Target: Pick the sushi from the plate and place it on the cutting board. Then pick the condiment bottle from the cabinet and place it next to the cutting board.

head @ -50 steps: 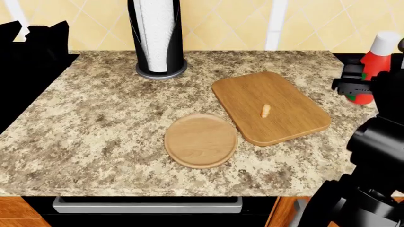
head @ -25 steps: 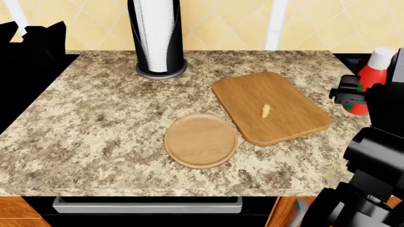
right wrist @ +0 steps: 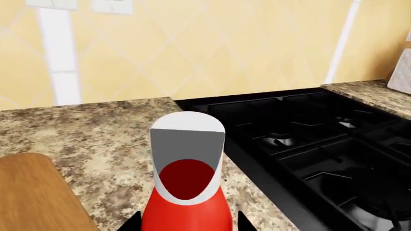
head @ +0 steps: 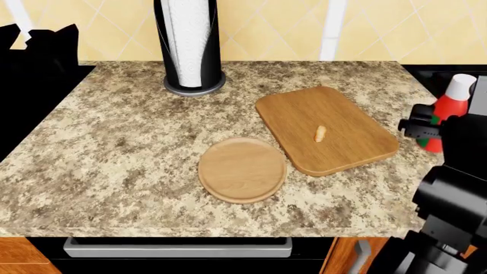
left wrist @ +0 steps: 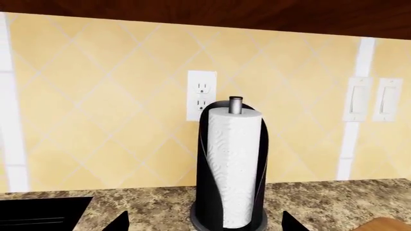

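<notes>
The sushi (head: 320,133) lies on the cutting board (head: 350,145), at the right of the counter. The round plate (head: 242,169) sits bare in front of the board's near left corner. My right gripper (head: 427,130) is shut on the condiment bottle (head: 445,108) and holds it upright just right of the board, over the counter's right edge. In the right wrist view the red bottle (right wrist: 187,192) with its white cap fills the gap between the fingertips (right wrist: 134,222). My left gripper (left wrist: 204,226) is open, facing the paper-towel holder (left wrist: 232,163); only its fingertips (left wrist: 119,223) show.
The tall black paper-towel holder (head: 188,43) stands at the back of the counter (head: 114,148). A black stove (right wrist: 308,144) lies right of the counter. A dark sink area (head: 31,85) borders the left. The tiled wall carries an outlet (left wrist: 201,95) and switches (left wrist: 372,98).
My right gripper has lowered the condiment bottle and drawn it slightly nearer, still beside the board's right edge. The sushi, plate and board have not moved.
</notes>
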Robot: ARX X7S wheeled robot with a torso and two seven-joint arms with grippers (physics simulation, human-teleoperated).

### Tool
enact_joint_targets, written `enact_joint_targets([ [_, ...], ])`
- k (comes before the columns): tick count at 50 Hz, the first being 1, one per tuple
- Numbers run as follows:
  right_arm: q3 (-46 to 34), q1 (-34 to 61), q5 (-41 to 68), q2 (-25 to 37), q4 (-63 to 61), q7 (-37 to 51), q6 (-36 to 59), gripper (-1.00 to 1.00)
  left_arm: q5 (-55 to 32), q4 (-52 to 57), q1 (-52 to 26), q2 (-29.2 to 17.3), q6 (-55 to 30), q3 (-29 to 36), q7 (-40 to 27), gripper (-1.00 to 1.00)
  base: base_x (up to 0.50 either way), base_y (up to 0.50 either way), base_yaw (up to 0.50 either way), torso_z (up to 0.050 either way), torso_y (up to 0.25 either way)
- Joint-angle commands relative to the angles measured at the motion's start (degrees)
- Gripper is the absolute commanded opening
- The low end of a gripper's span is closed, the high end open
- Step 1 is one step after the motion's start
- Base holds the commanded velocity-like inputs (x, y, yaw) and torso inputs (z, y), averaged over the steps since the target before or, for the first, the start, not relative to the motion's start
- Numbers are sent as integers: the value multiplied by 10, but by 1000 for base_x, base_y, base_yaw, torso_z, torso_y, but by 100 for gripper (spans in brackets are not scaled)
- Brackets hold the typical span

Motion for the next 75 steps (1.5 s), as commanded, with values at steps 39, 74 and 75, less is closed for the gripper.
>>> enact_joint_targets([
  [39,25,-38,42,2,3,63,-8,-100,-13,6,-5,-6,-5,2,-8,100,0,0,0,0,1],
  [74,1,-18,48,11,-94,43,46,100,-18,4,-1,-7,2,2,-9,100,0,0,0,0,0],
  [75,1,-16,48,11,-101,41,50,100,-18,4,-1,-7,3,2,-9,100,0,0,0,0,0],
])
